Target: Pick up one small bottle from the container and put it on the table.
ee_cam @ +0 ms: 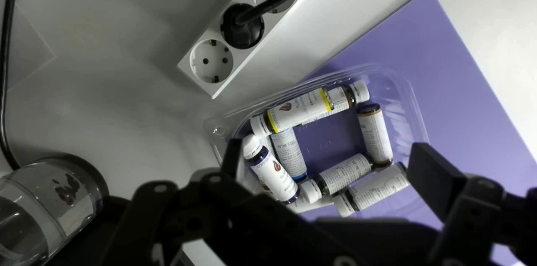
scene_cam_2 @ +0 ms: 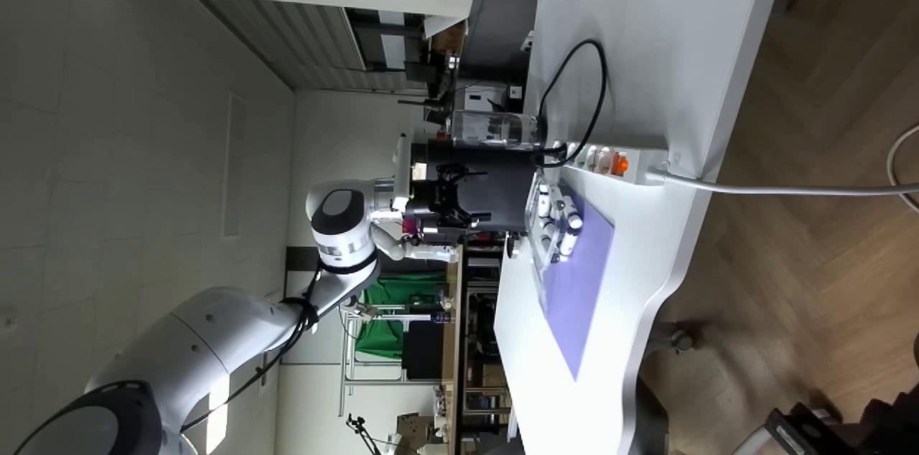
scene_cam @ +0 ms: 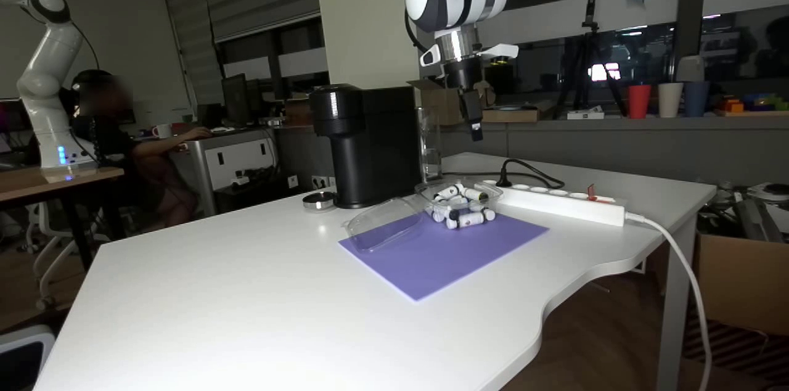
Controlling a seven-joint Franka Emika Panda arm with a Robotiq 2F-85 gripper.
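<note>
The container is a low clear plastic tray (ee_cam: 419, 119) holding several small white-labelled bottles with white caps. A yellow-banded bottle (ee_cam: 300, 108) lies at its upper side in the wrist view. A purple-banded bottle (ee_cam: 275, 173) lies close to the left finger. Bottles show in both exterior views (scene_cam: 468, 218) (scene_cam_2: 569, 236). My gripper (ee_cam: 329, 165) is open and empty, with the bottles seen between its fingers. In both exterior views the gripper (scene_cam: 476, 131) (scene_cam_2: 482, 195) is well above the container, touching nothing. The table (scene_cam: 246, 292) is a glossy white top with a curved edge.
A purple mat (scene_cam: 456, 261) lies under the container, whose clear lid (scene_cam: 385, 230) spreads beside it. A tall black appliance (scene_cam: 382, 138) and a clear jar (scene_cam: 429, 144) stand behind. A white power strip (scene_cam: 555, 203) with a plugged-in black cable (scene_cam: 536, 166) runs beside the container.
</note>
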